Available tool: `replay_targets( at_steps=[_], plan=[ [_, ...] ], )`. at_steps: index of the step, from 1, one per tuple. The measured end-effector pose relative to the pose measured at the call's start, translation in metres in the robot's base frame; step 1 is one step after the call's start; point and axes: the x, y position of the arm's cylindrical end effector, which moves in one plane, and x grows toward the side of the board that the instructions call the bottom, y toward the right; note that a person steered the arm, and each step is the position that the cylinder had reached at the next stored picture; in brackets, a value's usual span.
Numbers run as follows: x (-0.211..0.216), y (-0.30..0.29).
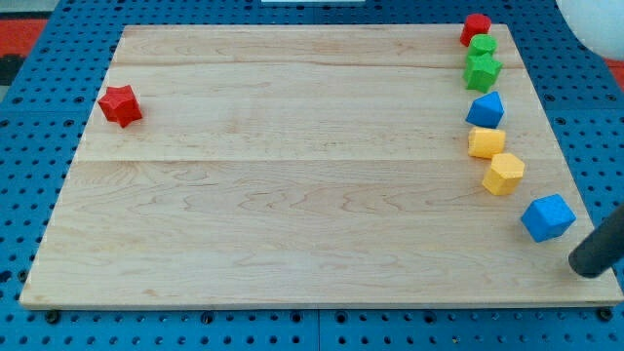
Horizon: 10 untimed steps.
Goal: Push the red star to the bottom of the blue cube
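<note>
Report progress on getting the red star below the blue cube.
Done: nothing; the red star sits at the board's left edge. In hand: my tip rests just right of the blue cube, at the view's bottom right. Left: the whole push across.
</note>
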Motion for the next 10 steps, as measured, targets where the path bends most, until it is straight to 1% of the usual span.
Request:
replay_targets(
  at_steps=[1,2,3,4,5,6,8,9,10],
  plan=[
    [-0.019,0.014],
    [-0.024,-0.008],
    [-0.025,-0.029],
    [-0.012,-0.014],
    [-0.022,-0.11],
    [-0.082,-0.224],
    [-0.268,-0.305],
    [-0.322,-0.433],
    [-0.312,-0.531]
  ],
)
